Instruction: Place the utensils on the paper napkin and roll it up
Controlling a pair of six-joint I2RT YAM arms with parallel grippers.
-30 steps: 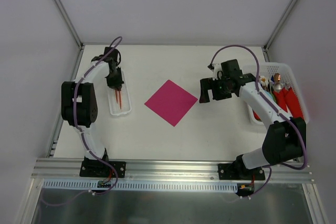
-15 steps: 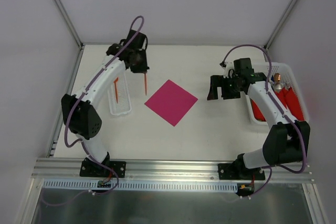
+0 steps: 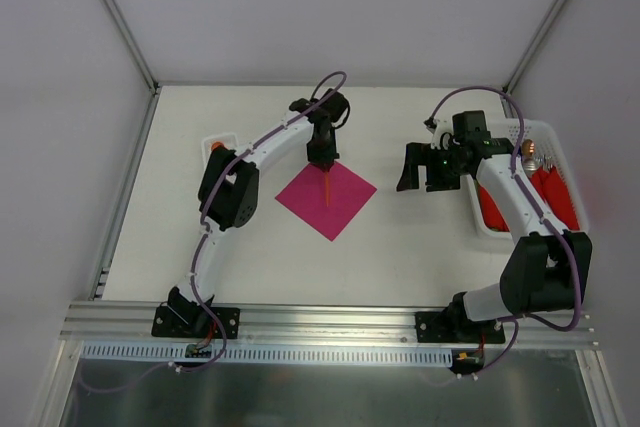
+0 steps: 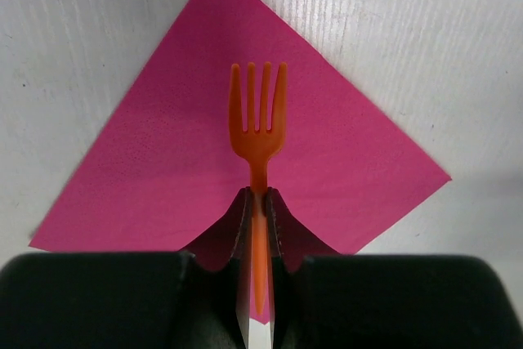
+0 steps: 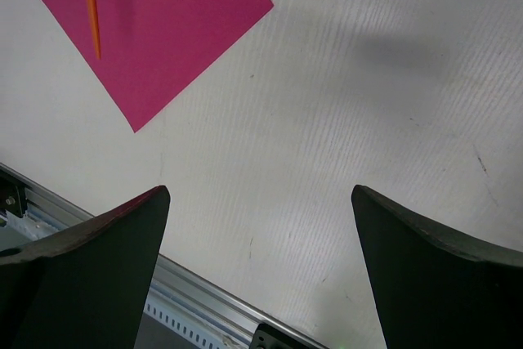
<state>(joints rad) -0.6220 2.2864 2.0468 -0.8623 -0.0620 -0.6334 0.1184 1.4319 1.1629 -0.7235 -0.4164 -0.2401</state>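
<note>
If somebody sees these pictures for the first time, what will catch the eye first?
The bright magenta napkin lies as a diamond in the middle of the white table. Directly over it, the left gripper is shut on a small orange fork. To the napkin's right, the right gripper stands wide open and empty.

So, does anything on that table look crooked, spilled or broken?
Nothing stands out. The pink napkin lies flat, turned corner-on to the arms, and the left gripper holds the orange fork straight out over it.
</note>
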